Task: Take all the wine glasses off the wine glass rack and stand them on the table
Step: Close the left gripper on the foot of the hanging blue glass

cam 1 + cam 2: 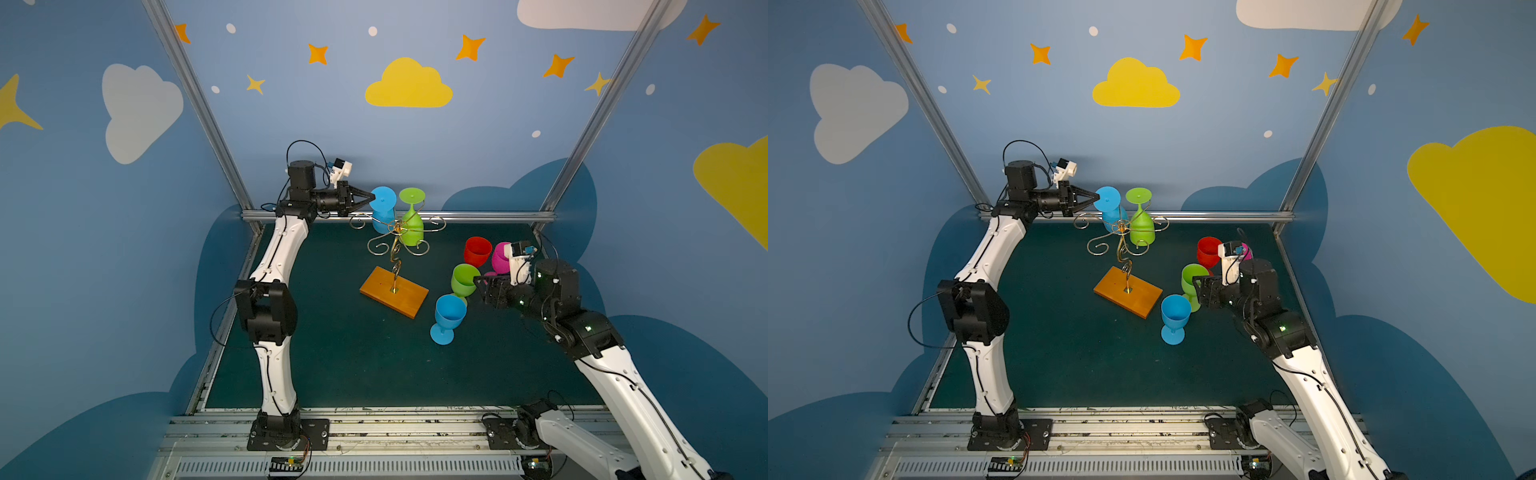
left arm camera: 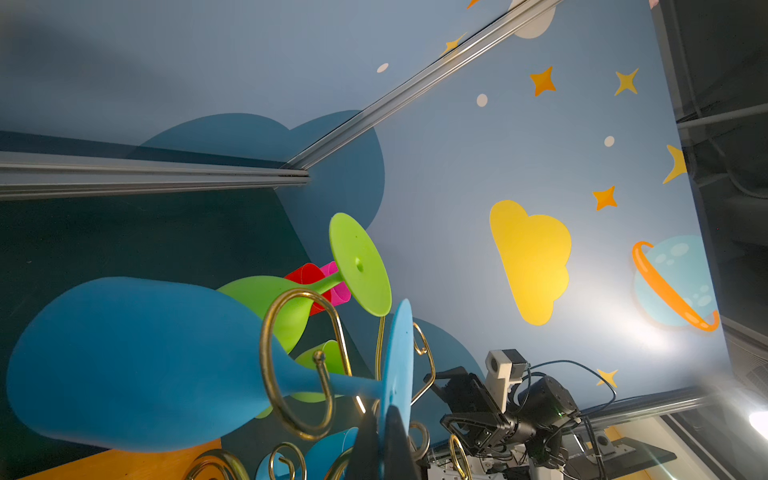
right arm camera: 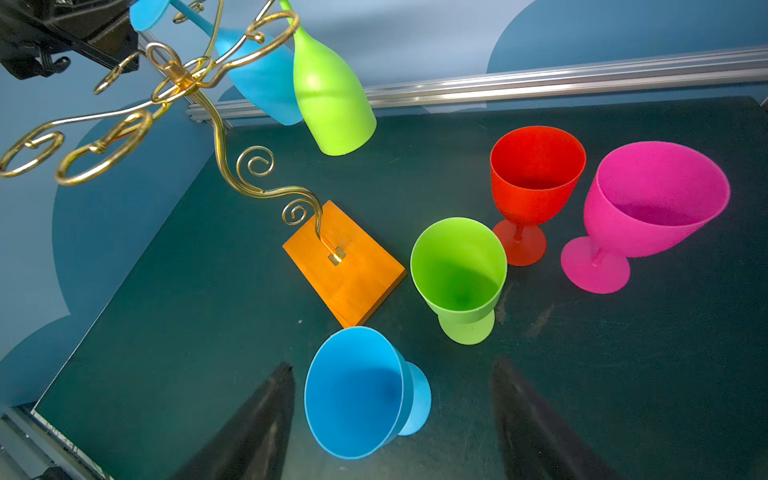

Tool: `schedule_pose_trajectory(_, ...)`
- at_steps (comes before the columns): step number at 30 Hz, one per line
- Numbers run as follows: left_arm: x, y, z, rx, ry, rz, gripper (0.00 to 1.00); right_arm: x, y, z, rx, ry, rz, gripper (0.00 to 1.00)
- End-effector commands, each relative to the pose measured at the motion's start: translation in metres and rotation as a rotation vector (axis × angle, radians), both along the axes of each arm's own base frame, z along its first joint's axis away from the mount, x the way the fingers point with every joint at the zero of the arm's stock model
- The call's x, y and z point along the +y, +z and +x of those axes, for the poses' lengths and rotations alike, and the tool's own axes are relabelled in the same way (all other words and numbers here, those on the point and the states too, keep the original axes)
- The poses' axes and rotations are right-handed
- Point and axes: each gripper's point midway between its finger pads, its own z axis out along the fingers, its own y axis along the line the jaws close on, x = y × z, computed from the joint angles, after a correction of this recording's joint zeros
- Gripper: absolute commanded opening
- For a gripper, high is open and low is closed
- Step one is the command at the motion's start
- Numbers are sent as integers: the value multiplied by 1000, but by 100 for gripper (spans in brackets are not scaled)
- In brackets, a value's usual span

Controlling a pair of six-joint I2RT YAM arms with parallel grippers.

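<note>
The wine glass rack (image 1: 392,291) (image 1: 1128,291) (image 3: 345,266) is a gold wire stand on an orange wooden base, mid-table. A blue wine glass (image 1: 382,212) (image 1: 1111,208) (image 2: 124,365) (image 3: 262,83) hangs upside down from a scroll arm at the rack's back left. My left gripper (image 1: 371,198) (image 1: 1096,198) (image 2: 381,415) is shut on the rim of its round foot. Beside it hangs a green wine glass (image 1: 412,226) (image 1: 1142,229) (image 2: 360,266) (image 3: 332,95). My right gripper (image 1: 478,286) (image 1: 1198,287) (image 3: 392,365) is open and empty, high over the table to the rack's right.
Several glasses stand upright right of the rack: blue (image 1: 449,316) (image 3: 353,390), green (image 1: 464,279) (image 3: 459,274), red (image 1: 477,250) (image 3: 536,174) and pink (image 1: 500,257) (image 3: 652,199). A metal rail (image 1: 478,216) runs along the table's back edge behind the rack.
</note>
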Motion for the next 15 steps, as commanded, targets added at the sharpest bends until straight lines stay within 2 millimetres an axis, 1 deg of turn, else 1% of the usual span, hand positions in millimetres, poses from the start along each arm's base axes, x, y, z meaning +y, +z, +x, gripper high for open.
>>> schedule_pose_trajectory(1, 8, 23, -11, -82, -2, -5, 3, -1, 3, -1, -20, 1, 10, 74)
schedule_pose_trajectory(7, 15, 21, -12, -78, 17, -13, 3, -1, 3, 0, -21, 2, 12, 73)
schedule_pose_trajectory(14, 17, 20, -13, -77, 17, -16, 3, 1, 7, 1, -30, 11, 17, 74)
schedule_pose_trajectory(15, 20, 20, -12, -76, 24, -15, 3, 2, 7, 1, -33, 12, 18, 73)
